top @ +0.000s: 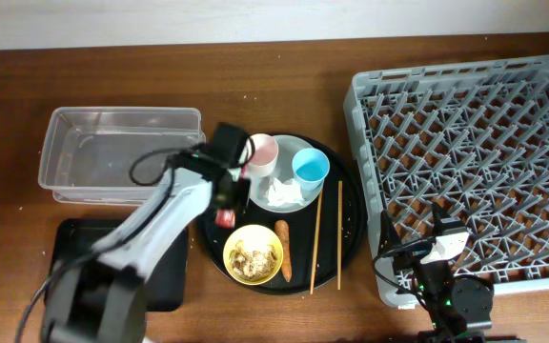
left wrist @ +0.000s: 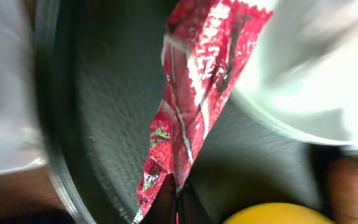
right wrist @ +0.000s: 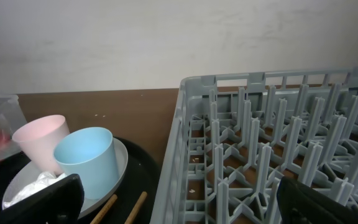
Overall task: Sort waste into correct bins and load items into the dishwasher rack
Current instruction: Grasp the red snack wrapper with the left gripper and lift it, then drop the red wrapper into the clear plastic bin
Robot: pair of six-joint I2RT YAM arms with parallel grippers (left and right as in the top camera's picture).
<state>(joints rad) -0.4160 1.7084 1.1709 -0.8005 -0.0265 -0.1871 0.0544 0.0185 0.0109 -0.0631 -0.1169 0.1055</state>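
**A:** Red foil first. Where is the red wrapper (left wrist: pixel 191 93)?

**B:** It hangs from the left pincer (left wrist: pixel 176 208), which is pinched shut on one narrow end of it. It is over the round black tray (left wrist: pixel 104 124), just beside the yellow bowl (left wrist: pixel 272 214).

**A:** Is the hold good?

**B:** Only a corner is held, as far as I can judge. I'd move smoothly, since a jerk could pull the slick foil free.

**A:** And where should it go?

**B:** The clear tub (top: pixel 122 112) stands on the counter (top: pixel 284 81) just left of the round tray, with the shallow black tray (top: pixel 70 238) in front of it. The tub looks like the place for dry rubbish, though that is my guess. I'd raise the wrapper until its loose end clears the round tray's rim and the tub's wall. Then I'd carry it over the tub's middle, not its edge.

**A:** How should it be released?

**B:** Go low inside the walls and open fully. Foil this light may flutter or cling to a finger.

**A:** And the other arm?

**B:** The right pincer (right wrist: pixel 179 194) is spread wide and holds nothing. It sits by the near left corner of the dishwasher rack (right wrist: pixel 229 81), well apart from the wrapper's path, and is best left parked there.
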